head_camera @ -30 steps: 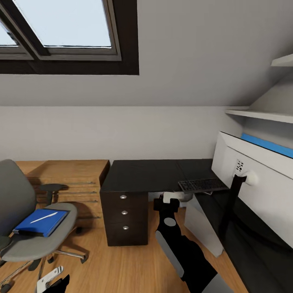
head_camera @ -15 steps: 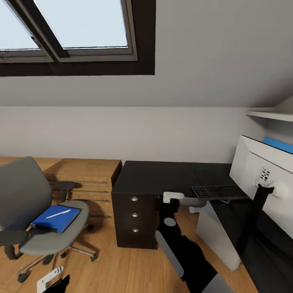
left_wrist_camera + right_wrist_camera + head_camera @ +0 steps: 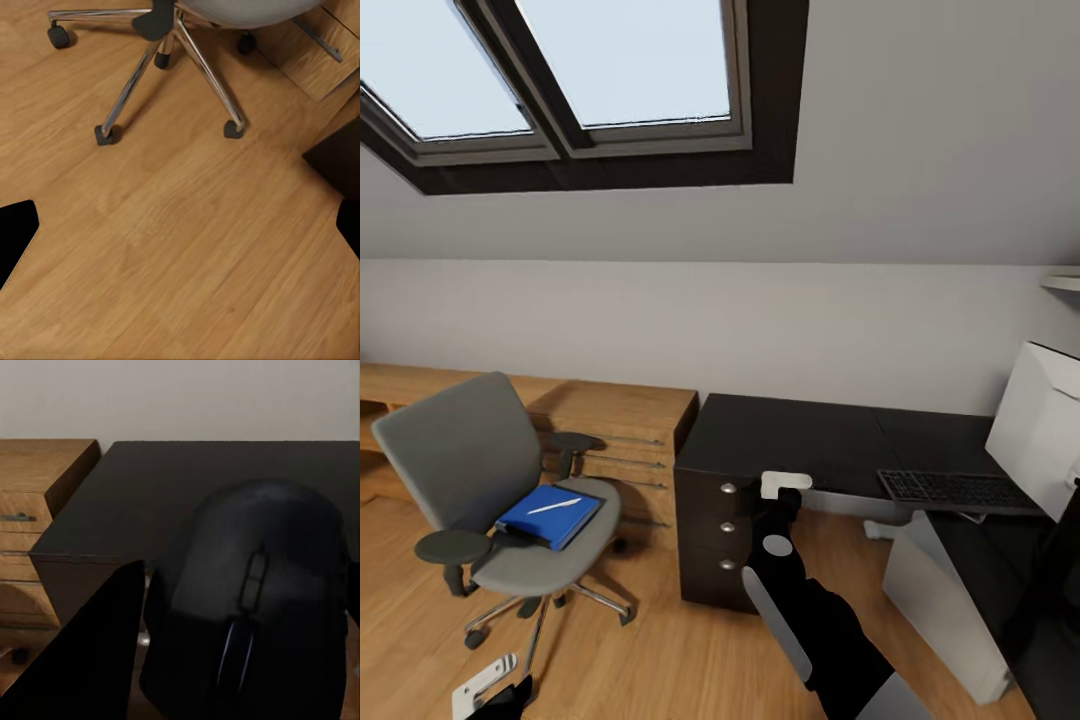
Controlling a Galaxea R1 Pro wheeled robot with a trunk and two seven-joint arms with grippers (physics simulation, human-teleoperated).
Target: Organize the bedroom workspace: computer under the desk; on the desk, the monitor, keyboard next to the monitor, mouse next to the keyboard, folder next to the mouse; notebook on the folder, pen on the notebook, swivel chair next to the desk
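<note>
My right gripper (image 3: pixel 780 492) hangs in front of the black desk (image 3: pixel 810 440), level with its drawers, shut on the black mouse (image 3: pixel 255 600). The keyboard (image 3: pixel 955 490) lies on the desk beside the monitor (image 3: pixel 1045 430), whose pale back faces me. Under the desk stands the light grey computer (image 3: pixel 945 590). To the left, the grey swivel chair (image 3: pixel 470 450) carries the blue folder (image 3: pixel 550 518) with the white pen (image 3: pixel 555 506) on it. The notebook is hidden. My left gripper (image 3: pixel 180 232) is open above the floor near the chair's chrome base (image 3: pixel 180 60).
A light wooden drawer cabinet (image 3: pixel 630 420) stands against the wall between chair and desk. A sloped ceiling with a skylight (image 3: pixel 580 80) runs overhead. Wooden floor (image 3: pixel 650 660) stretches between me, the chair and the desk.
The whole head view has swung left, so chair and cabinet sit further right and the monitor is near the edge. Both arms keep their pose, mouse still held.
</note>
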